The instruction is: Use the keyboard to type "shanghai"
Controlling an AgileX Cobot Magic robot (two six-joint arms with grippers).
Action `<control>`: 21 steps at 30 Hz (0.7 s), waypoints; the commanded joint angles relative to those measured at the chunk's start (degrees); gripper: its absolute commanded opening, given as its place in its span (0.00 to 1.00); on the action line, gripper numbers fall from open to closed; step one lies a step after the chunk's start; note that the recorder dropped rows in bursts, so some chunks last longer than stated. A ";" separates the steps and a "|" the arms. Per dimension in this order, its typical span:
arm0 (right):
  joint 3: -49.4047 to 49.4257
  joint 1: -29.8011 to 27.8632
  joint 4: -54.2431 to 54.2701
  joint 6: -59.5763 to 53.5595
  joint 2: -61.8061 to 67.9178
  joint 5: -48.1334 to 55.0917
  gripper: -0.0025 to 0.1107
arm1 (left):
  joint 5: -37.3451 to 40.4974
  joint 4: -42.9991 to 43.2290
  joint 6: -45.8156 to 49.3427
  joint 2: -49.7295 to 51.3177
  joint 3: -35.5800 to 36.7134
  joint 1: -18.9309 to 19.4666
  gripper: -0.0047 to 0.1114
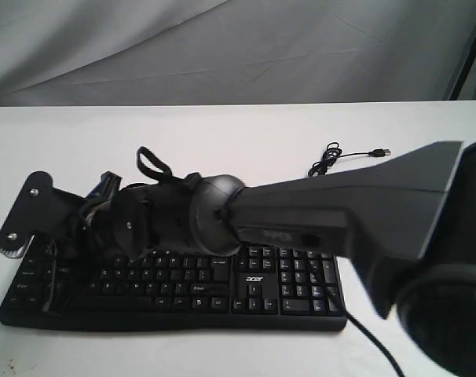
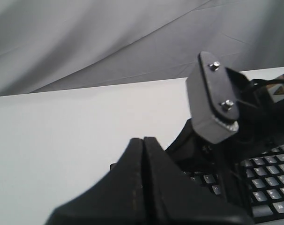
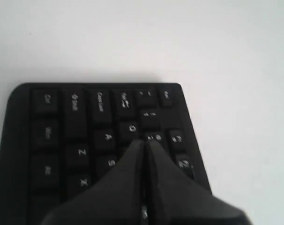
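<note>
exterior: elevated, facing backdrop [image 1: 222, 47], mid-range | both wrists: close at keyboard [image 3: 53, 122] left end, shared by all

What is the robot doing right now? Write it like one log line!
task: type shanghai | right claw: shut, tip over keyboard near Q key | left claw: shut, beside keyboard

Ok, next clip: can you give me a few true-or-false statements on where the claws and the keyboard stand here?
1. The right claw is shut. True.
2. It hangs over the number pad of the wide black plastic keyboard. False: it is over the left-end keys, near the Q key.
3. The black USB plug lies loose on the white table. True.
4. The left claw gapes wide open. False: its fingers are pressed together.
</note>
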 commanded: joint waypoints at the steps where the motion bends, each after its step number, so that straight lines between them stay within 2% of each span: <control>1: -7.43 0.95 -0.74 0.32 4.73 5.50 0.02 | -0.28 0.04 -0.16 -0.20 0.25 -0.23 0.04; 21: -9.66 1.18 -0.74 0.32 7.02 3.19 0.02 | -0.28 0.04 -0.16 -0.20 0.25 -0.23 0.04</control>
